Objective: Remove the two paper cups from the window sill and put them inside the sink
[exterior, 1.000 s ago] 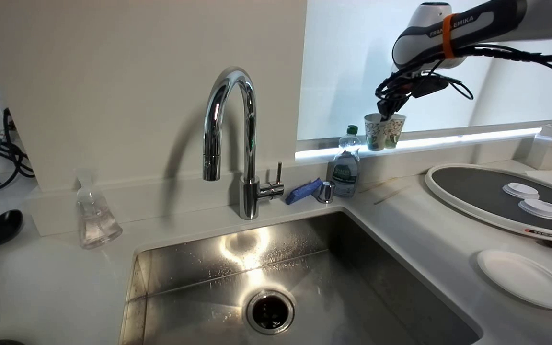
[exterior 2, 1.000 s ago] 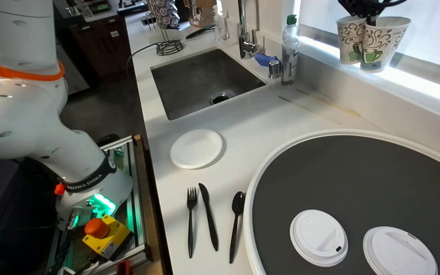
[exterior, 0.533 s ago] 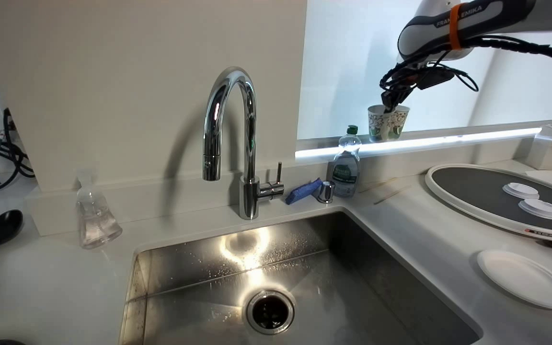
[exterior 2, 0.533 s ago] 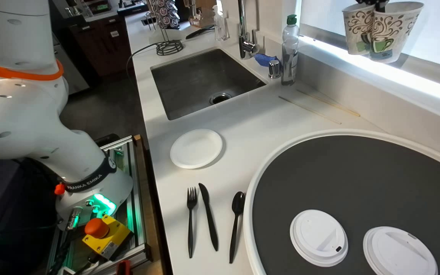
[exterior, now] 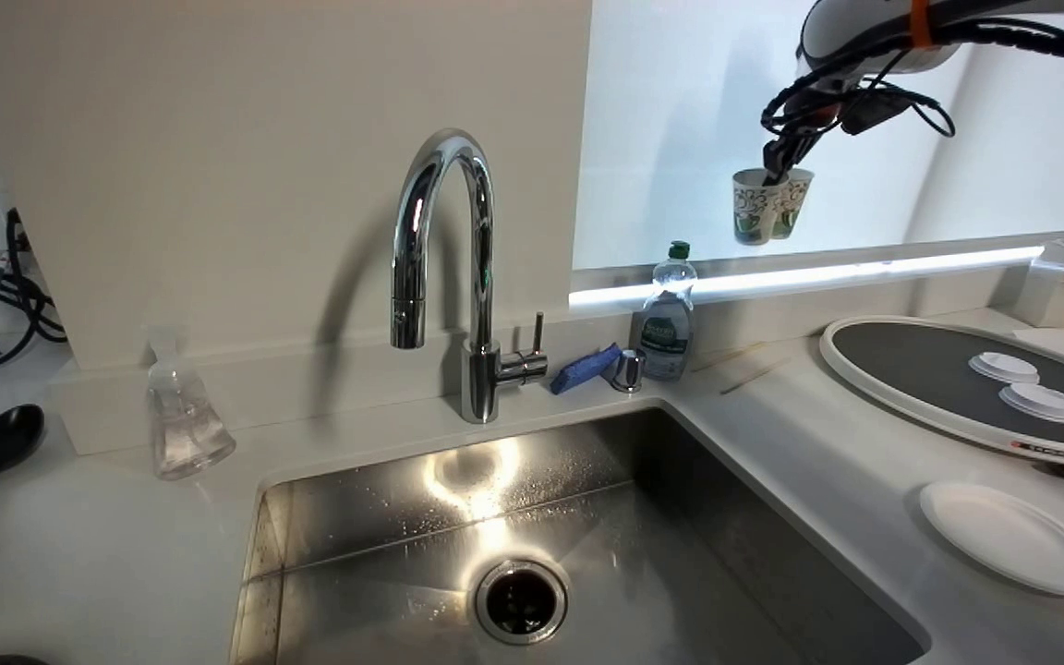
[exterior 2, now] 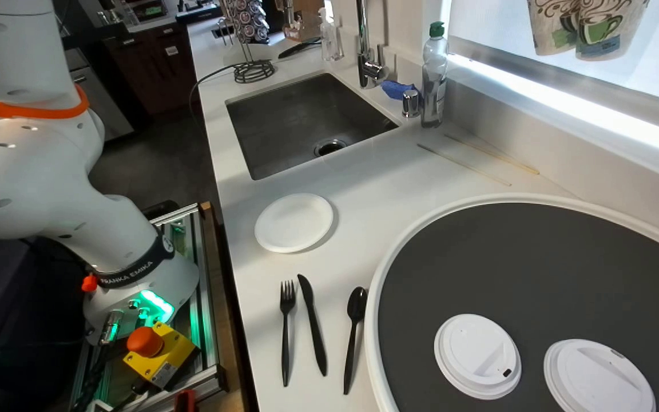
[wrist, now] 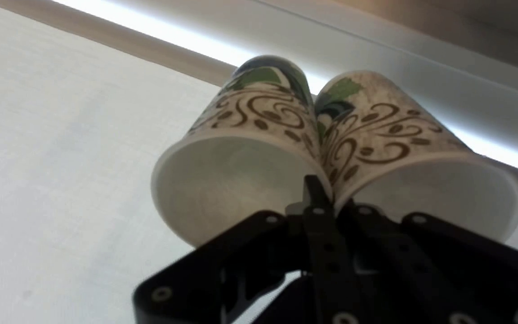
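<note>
Two paper cups with brown swirls and green prints hang side by side from my gripper (wrist: pixel 332 198). In the wrist view the left cup (wrist: pixel 259 108) and right cup (wrist: pixel 380 126) touch. One finger is inside each cup, and the jaws are shut on their adjoining walls. Both cups show in an exterior view (exterior: pixel 754 211), in front of the window and above the white window sill (exterior: pixel 818 279), where the gripper (exterior: pixel 775 175) shows too. In an exterior view (exterior 2: pixel 610 28) only their lower parts show. The steel sink (exterior: pixel 698 554) is bare, with a round drain.
A chrome faucet (exterior: pixel 407 240) arches over the sink. A dish soap bottle (exterior: pixel 666 337), chrome cap (exterior: pixel 629 371) and blue sponge (exterior: pixel 585 369) stand behind the sink corner. A round dark board (exterior 2: pixel 507 257) holds two lids. A white plate (exterior 2: pixel 294 223) and black cutlery lie nearby.
My gripper has risen with both cups, away from the sill. It has shifted right in both exterior views. The cups stay held; the other things have not moved.
</note>
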`<state>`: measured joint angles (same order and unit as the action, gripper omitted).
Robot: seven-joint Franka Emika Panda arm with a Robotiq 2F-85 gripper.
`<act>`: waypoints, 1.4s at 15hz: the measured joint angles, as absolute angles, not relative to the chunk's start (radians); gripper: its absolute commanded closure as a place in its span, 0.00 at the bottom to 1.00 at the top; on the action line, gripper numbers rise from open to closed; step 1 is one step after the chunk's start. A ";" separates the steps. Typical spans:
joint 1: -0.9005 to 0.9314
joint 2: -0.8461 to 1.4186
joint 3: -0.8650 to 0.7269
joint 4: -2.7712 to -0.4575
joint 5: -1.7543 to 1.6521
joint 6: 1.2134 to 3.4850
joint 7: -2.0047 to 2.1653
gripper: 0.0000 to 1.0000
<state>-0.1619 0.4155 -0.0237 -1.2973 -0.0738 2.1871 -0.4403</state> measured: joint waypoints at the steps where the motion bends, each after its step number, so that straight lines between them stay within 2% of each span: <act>1: -0.166 0.401 -0.019 -1.302 -0.062 2.179 -0.468 0.99; 12: -0.213 0.226 0.025 -1.416 0.124 2.058 -0.765 0.99; 21: -0.179 0.068 0.017 -1.645 0.215 1.989 -0.861 0.99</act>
<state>-0.1792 0.0682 0.0167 -1.6455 0.2147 1.9892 -0.8609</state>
